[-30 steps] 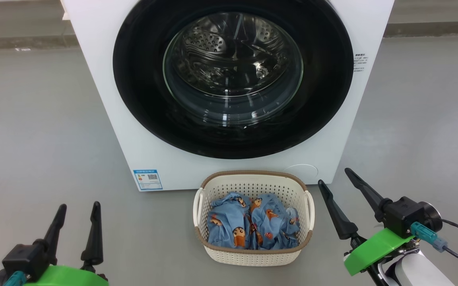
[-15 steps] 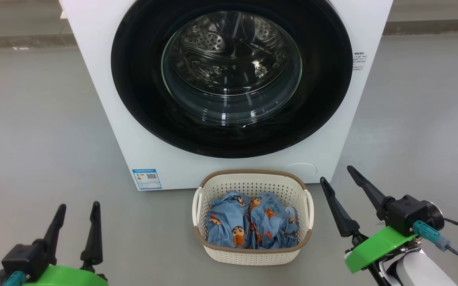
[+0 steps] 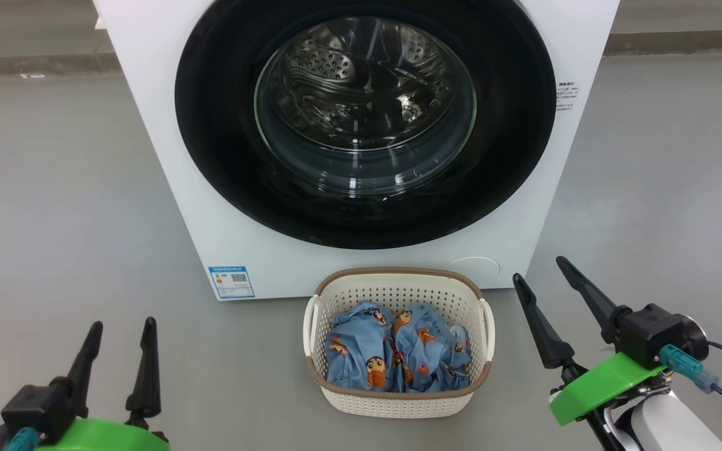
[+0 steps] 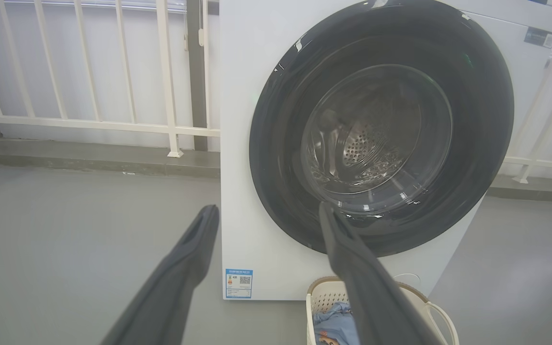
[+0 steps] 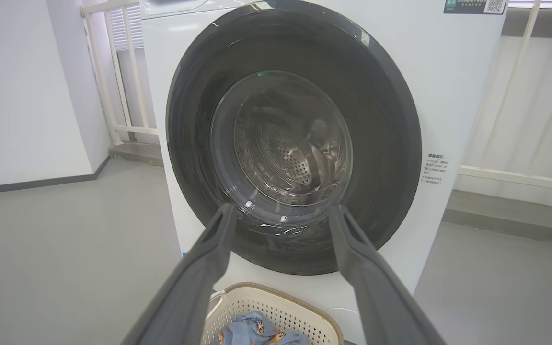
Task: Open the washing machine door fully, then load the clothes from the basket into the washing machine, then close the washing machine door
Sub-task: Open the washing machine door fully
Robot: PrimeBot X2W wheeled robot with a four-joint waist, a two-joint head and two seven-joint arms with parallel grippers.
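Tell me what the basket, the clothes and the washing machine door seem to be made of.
Basket: likely matte cream plastic; moulded perforated walls. Clothes: soft printed fabric; crumpled folds. Washing machine door: glossy black rim, probably plastic, around clear glass; it shows reflections and is see-through.

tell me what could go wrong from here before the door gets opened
The large round glossy black door with the glass centre sits flush and shut, and its rim looks smooth, so the open right gripper may slip off it. The small cream perforated basket stands just below the door, so a reach towards it could knock the basket and spill the blue printed clothes.
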